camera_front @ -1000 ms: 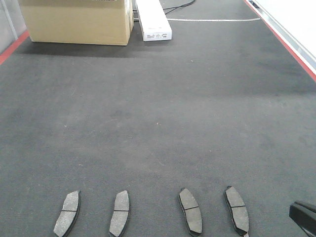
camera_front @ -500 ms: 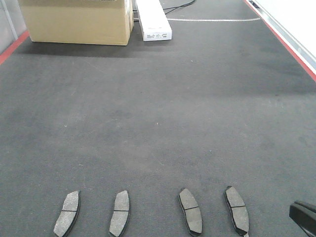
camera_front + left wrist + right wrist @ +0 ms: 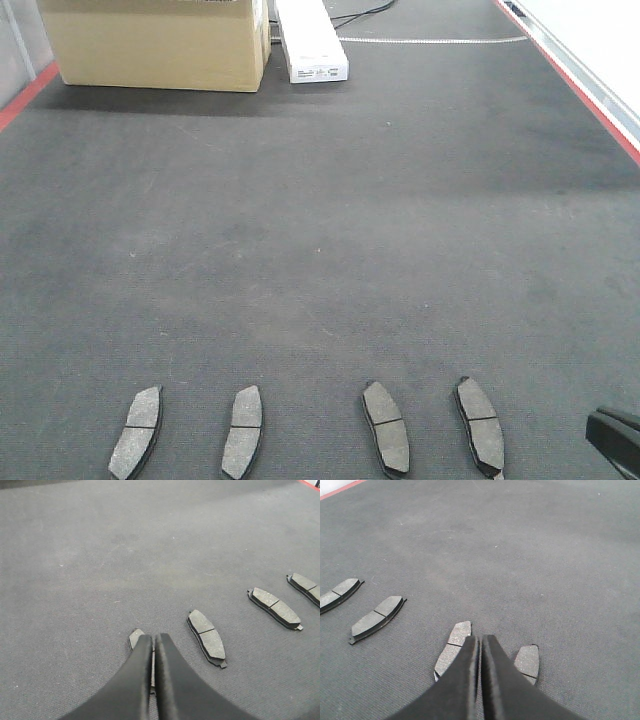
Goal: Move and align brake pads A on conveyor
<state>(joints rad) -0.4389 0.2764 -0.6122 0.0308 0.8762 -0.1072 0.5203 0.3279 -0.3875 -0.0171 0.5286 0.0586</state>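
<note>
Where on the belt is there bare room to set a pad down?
The conveyor is bare from the cardboard box and white box down to the row of brake pads. Between the pads only narrow gaps remain, widest in the middle.

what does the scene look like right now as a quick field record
surface: conveyor, dark felt-like belt with red edge strips
brake pads: four, flat on the belt in a near row, none gripped
left gripper: shut, empty, above the outer left pad
right gripper: shut, empty, over the two right pads
far end: cardboard box, white box
</note>
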